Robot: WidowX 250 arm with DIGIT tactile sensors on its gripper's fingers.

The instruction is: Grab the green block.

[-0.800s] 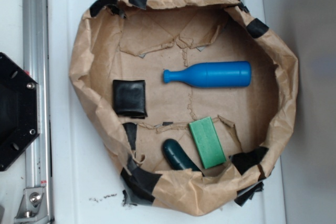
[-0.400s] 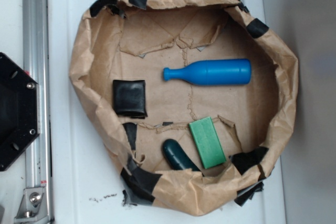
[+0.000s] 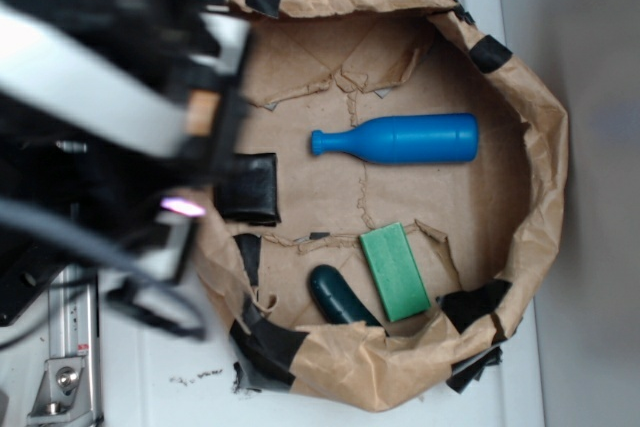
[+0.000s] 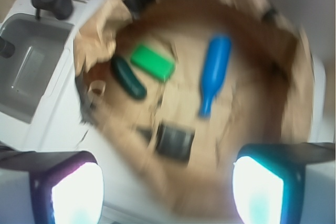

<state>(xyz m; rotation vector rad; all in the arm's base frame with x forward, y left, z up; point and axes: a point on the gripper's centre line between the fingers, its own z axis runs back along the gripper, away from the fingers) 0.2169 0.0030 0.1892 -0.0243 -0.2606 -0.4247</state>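
Four items lie in your crumpled brown paper bowl with black tape patches (image 3: 545, 137): flat bright green rectangular block (image 3: 394, 271), blue plastic bottle (image 3: 400, 140) on its side, dark teal rounded oblong (image 3: 340, 295), black square pad (image 3: 248, 187). Green block sits near the bowl's lower rim, just beside the teal oblong, well apart from your claw (image 4: 167, 184). Claw pads (image 4: 77, 192) stand wide apart, holding nothing, above the bowl's edge by the black pad. Wrist view is blurred.
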